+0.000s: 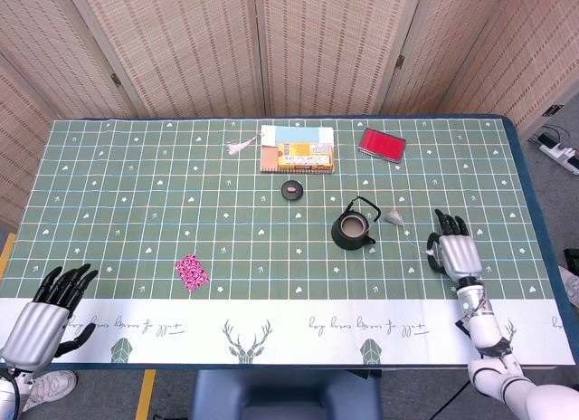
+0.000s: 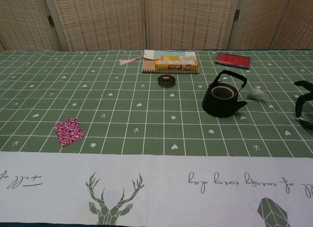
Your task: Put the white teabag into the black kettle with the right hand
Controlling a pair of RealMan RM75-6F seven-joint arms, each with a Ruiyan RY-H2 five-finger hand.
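My right hand (image 1: 455,252) hovers with fingers (image 2: 301,94) spread, holding nothing, near the white teabag (image 1: 394,217), which lies on the desk (image 1: 136,185) just beside the black kettle (image 1: 352,228). My left hand (image 1: 43,316) rests open too.

black kettle (image 1: 353,227) sits lidless mid-frame, white teabag (image 1: 393,218) just right of it, right hand (image 1: 455,254) hovering open at lower right, left hand (image 1: 43,318) way down at bottom-left corner
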